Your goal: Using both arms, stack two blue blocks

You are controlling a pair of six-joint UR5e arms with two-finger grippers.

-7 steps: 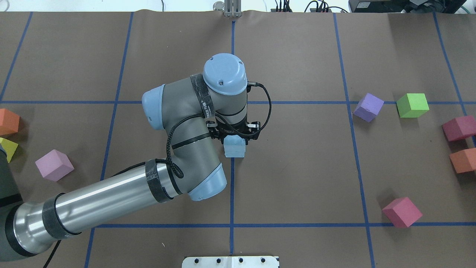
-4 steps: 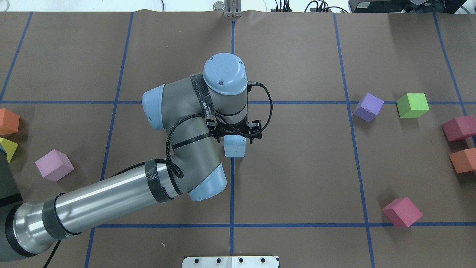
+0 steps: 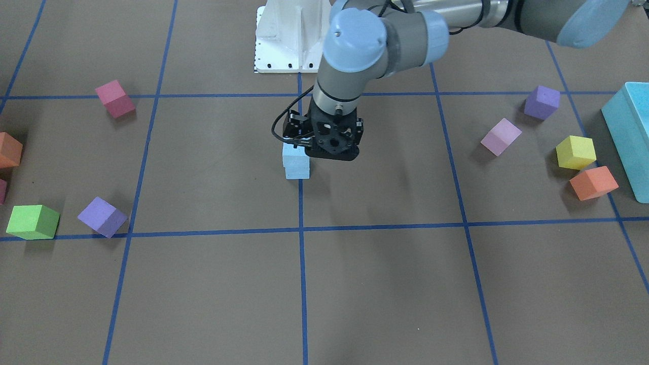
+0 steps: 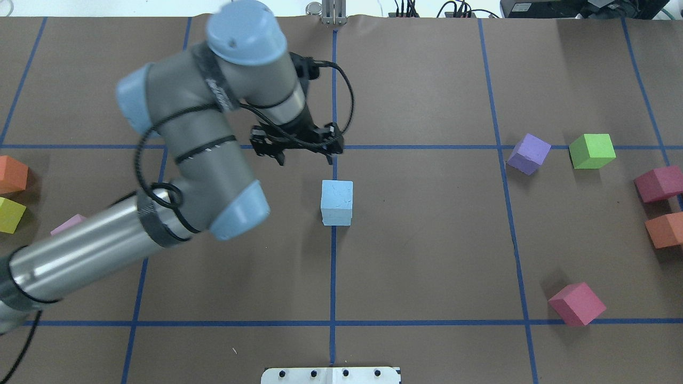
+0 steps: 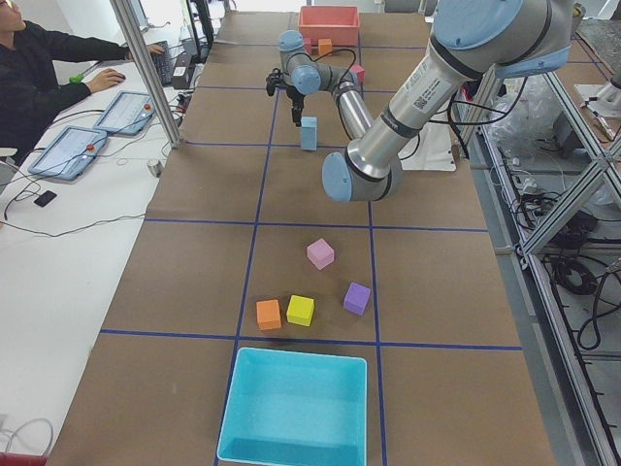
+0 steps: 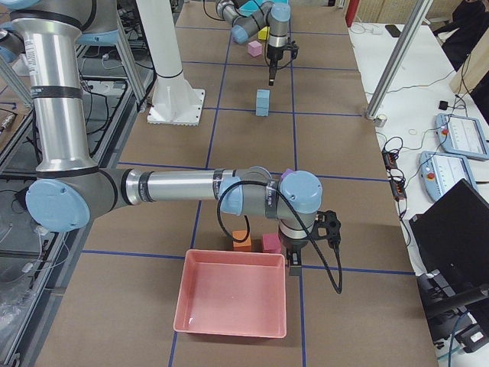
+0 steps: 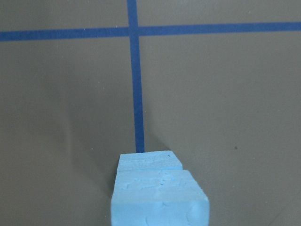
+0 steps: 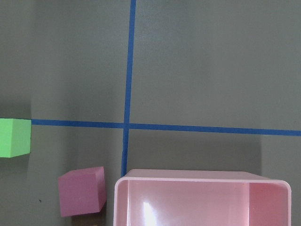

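Note:
The two blue blocks [image 4: 336,195] stand stacked on the centre grid line, one on top of the other. The stack also shows in the front view [image 3: 297,169], the left side view [image 5: 309,133], the right side view [image 6: 262,102] and at the bottom of the left wrist view [image 7: 160,200]. My left gripper [image 4: 306,160] is open and empty. It is raised above the table, apart from the stack, on its far left side. My right gripper [image 6: 295,266] hangs near the pink tray [image 6: 233,330]. I cannot tell whether it is open or shut.
A purple cube [image 4: 528,153], a green cube [image 4: 591,151], two dark pink cubes [image 4: 660,183] [image 4: 577,304] and an orange cube [image 4: 664,229] lie on the right. Orange [image 4: 10,174], yellow [image 4: 9,214] and pink cubes lie on the left. A large turquoise box [image 5: 291,408] stands at the left end.
My left gripper was around the top blue block. It has let go, risen and moved away to the far left. The stack stands alone and has not shifted.

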